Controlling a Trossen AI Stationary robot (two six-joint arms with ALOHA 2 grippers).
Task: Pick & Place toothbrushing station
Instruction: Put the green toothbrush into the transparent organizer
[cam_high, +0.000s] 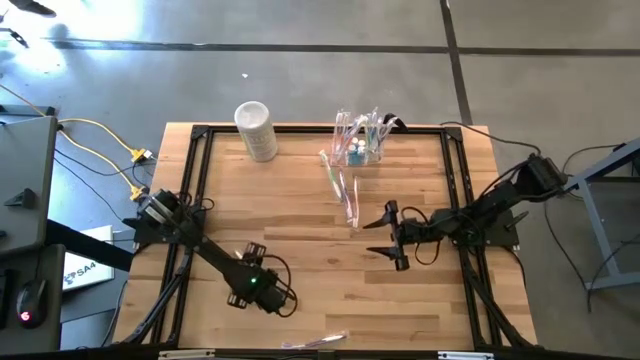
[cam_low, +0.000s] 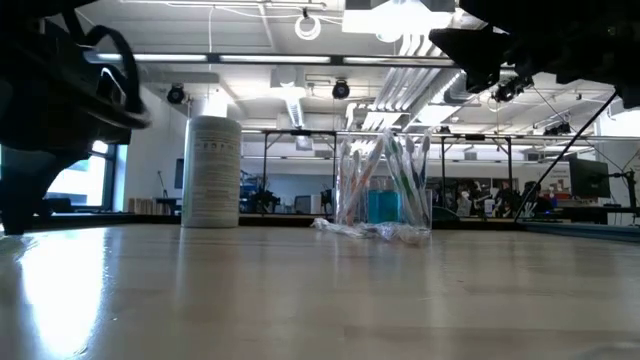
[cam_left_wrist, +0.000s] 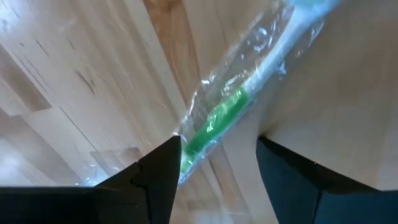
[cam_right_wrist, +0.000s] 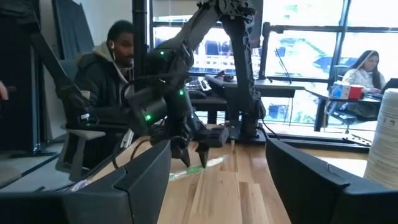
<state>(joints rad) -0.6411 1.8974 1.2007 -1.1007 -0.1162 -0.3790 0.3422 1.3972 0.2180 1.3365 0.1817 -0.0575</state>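
The toothbrushing station (cam_high: 362, 150) stands at the table's (cam_high: 300, 210) far edge, well apart from me. My left gripper (cam_left_wrist: 217, 168) hangs spread around a wrapped green toothbrush (cam_left_wrist: 217, 121); I should centre, lower, then pinch. My right gripper (cam_high: 392, 236) waits open mid-table.

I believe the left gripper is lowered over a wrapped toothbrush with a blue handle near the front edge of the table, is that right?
Not quite: the handle is green, not blue. The left wrist view shows the left gripper lowered over a wrapped toothbrush with a green handle, its fingers open on either side of it; the high view places it near the table's front edge.
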